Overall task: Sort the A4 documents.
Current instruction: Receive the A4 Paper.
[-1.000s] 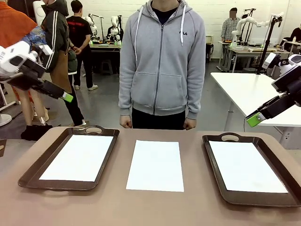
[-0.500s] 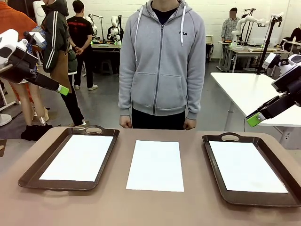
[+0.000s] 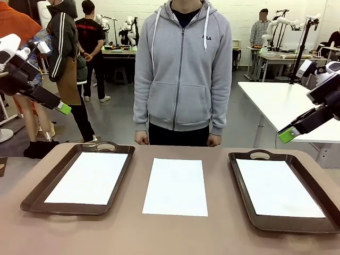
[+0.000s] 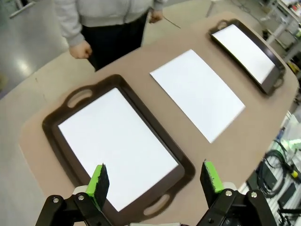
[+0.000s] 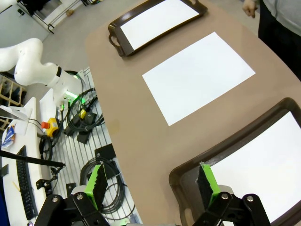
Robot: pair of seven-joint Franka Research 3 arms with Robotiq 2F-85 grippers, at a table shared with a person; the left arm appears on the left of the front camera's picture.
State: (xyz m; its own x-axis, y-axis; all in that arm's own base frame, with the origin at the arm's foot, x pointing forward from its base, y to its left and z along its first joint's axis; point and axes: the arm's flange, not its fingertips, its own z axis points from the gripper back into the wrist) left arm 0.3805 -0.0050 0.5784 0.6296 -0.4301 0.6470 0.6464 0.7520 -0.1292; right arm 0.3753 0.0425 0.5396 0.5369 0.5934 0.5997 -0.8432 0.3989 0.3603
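Each tray (image 3: 38, 195) is holding a sheet (image 3: 90, 178), the middle sheet (image 3: 176, 186) is waiting on the tabletop (image 3: 175, 234), with the left gripper (image 4: 154, 178) and right gripper (image 5: 151, 181) hovering, fingers open.

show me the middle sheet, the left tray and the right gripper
middle sheet (image 3: 175, 186): front view, centre of the sheet
left tray (image 3: 56, 178): front view, its left rim
right gripper (image 5: 151, 172): right wrist view, midway between its open fingertips

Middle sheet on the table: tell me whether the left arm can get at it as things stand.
Probably yes. The sheet lies flat on the table with nothing on it, and the left end effector hangs open, raised at the left side.
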